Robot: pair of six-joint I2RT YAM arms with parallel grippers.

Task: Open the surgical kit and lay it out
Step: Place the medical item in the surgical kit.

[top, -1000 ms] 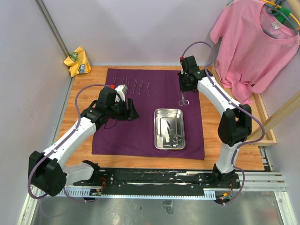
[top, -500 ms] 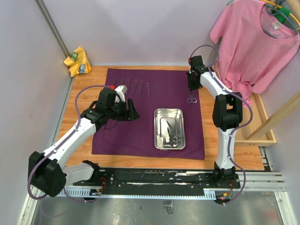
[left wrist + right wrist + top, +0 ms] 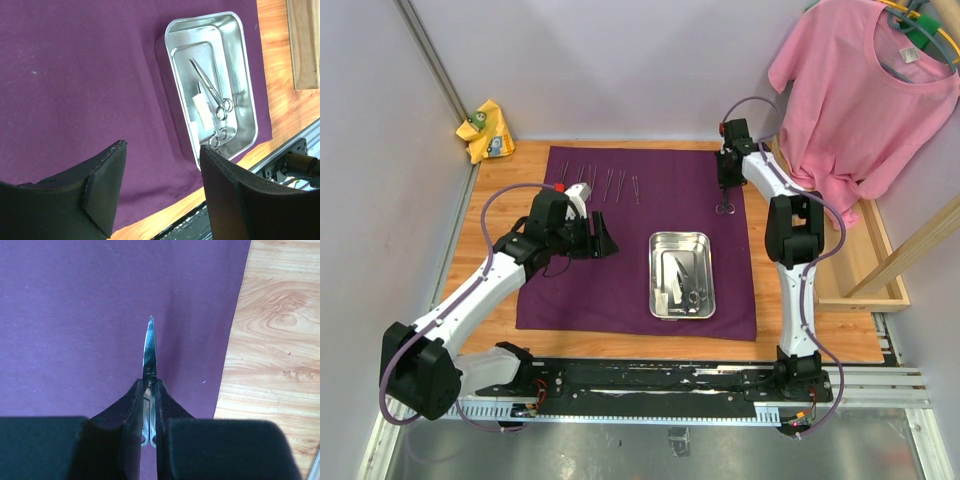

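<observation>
Steel tray [image 3: 244, 75] holds forceps [image 3: 212, 90], perhaps gauze [image 3: 204, 112]; right pincer [image 3: 149, 385] grips scissors [image 3: 149, 350], left pincer [image 3: 162, 146] gapes.

I log the cloth wrap [image 3: 620, 290] on the table [image 3: 520, 160], with the steel tray [image 3: 654, 280] on its near right holding instruments [image 3: 212, 92] and gauze [image 3: 203, 112]. A row of slim tools [image 3: 605, 185] lies along its far left; the scissors [image 3: 149, 347] are over its far right edge.

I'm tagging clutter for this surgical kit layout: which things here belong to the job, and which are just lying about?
Job: purple cloth, steel tray, ring-handled instruments and white gauze in it, row of slim instruments on the cloth, scissors in the right gripper.
Lying about: pink T-shirt, yellow bag, wooden frame.
</observation>
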